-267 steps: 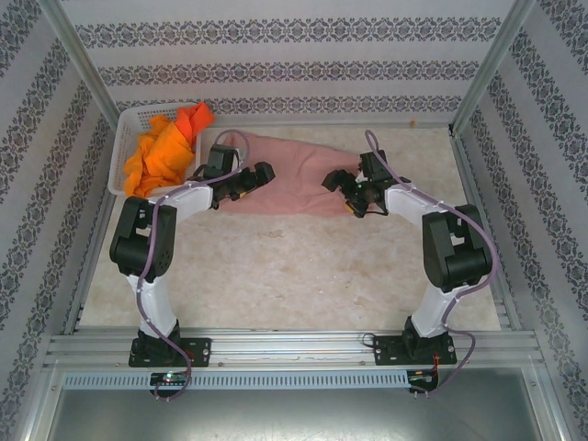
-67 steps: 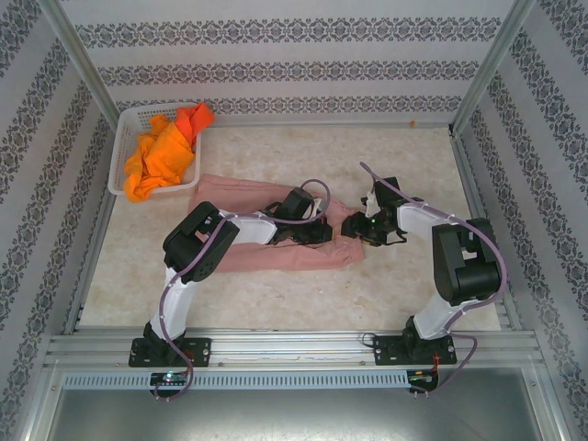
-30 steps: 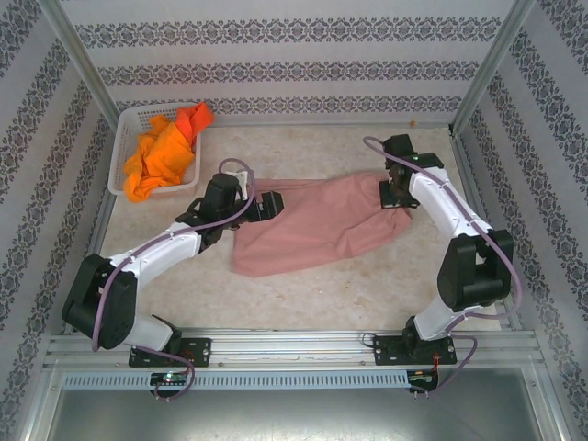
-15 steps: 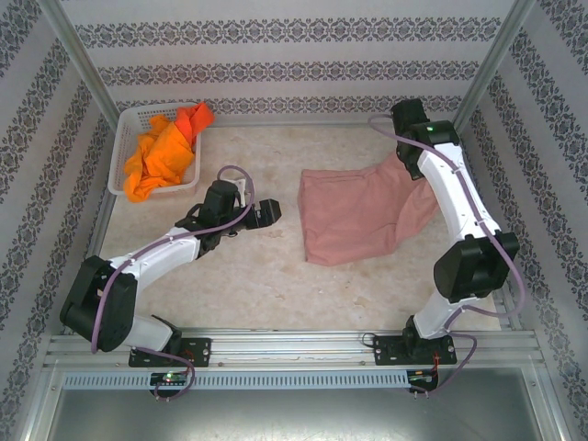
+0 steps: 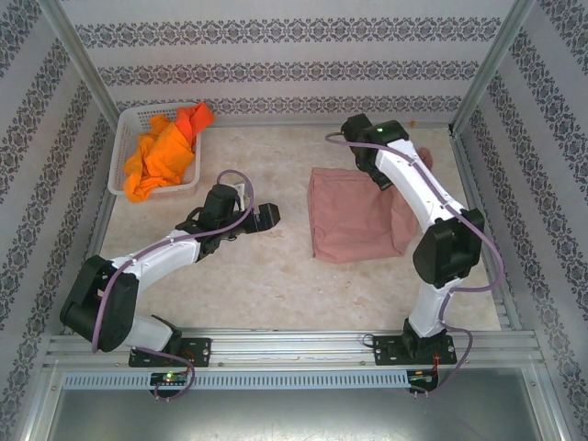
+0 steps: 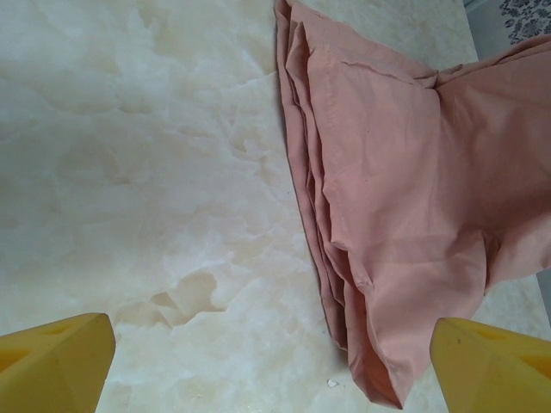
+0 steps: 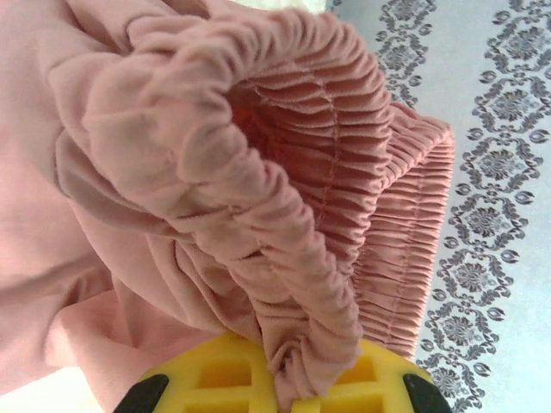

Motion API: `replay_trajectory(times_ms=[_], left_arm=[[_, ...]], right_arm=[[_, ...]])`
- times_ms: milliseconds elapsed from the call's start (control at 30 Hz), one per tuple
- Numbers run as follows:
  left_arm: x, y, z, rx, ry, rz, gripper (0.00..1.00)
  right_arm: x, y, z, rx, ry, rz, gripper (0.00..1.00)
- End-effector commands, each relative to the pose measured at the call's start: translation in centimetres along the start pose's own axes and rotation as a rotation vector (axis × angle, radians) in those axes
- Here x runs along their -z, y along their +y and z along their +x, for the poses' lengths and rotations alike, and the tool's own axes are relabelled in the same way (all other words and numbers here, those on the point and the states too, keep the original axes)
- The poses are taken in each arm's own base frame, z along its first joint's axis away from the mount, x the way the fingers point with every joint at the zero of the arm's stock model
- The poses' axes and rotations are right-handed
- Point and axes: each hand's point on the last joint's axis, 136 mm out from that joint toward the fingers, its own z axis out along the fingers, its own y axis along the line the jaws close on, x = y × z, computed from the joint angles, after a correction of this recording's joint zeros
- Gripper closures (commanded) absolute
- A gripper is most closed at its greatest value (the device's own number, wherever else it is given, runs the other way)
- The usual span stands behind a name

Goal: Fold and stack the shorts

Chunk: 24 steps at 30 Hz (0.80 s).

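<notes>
The dusty pink shorts lie folded in a rough rectangle on the table, right of centre. My right gripper hangs over their far edge, shut on the gathered elastic waistband, which bunches between the yellow fingers. A bit of pink cloth shows to the right of that arm. My left gripper is open, low over bare table, left of the shorts and apart from them. In the left wrist view the layered folded edge of the pink shorts runs just inside the right fingertip. Bright orange shorts sit heaped in the basket.
The white perforated basket stands at the back left corner. Metal frame posts and patterned walls close in the table on three sides. Marbled table surface lies open in front of both grippers.
My right arm has swung left with the waistband, laying the pink shorts over into a tighter fold further right. The left gripper has stayed open and almost still.
</notes>
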Motion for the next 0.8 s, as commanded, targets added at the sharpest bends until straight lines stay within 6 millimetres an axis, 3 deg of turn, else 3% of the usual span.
replay_trajectory(times_ms=[0, 300, 433, 533, 600, 667, 700, 767], left_arm=[[0.1, -0.2, -0.7, 0.008, -0.032, 0.021, 0.06], [-0.4, 0.1, -0.2, 0.030, -0.027, 0.033, 0.05], [-0.8, 0.2, -0.1, 0.053, -0.031, 0.042, 0.06], [-0.7, 0.1, -0.4, 0.065, -0.052, 0.054, 0.06], [-0.3, 0.0, -0.8, 0.067, -0.077, 0.055, 0.06], [0.3, -0.2, -1.3, 0.065, -0.109, 0.056, 0.06], [0.6, -0.3, -1.6, 0.066, -0.126, 0.057, 0.05], [1.2, -0.6, -2.2, 0.064, -0.151, 0.066, 0.04]], right_arm=[[1.1, 1.6, 0.3, -0.013, 0.029, -0.019, 1.00], [3.3, 9.1, -1.8, 0.022, 0.034, -0.145, 1.00], [5.1, 16.0, -3.3, 0.055, 0.020, -0.306, 0.89], [8.5, 22.9, -3.9, 0.082, 0.033, -0.628, 0.68], [12.4, 25.3, -4.5, 0.067, 0.006, -0.862, 0.38], [16.4, 25.6, -4.7, 0.036, -0.035, -1.091, 0.23], [18.5, 24.9, -5.0, 0.004, -0.076, -1.213, 0.19], [21.0, 23.2, -5.5, -0.084, -0.149, -1.414, 0.13]])
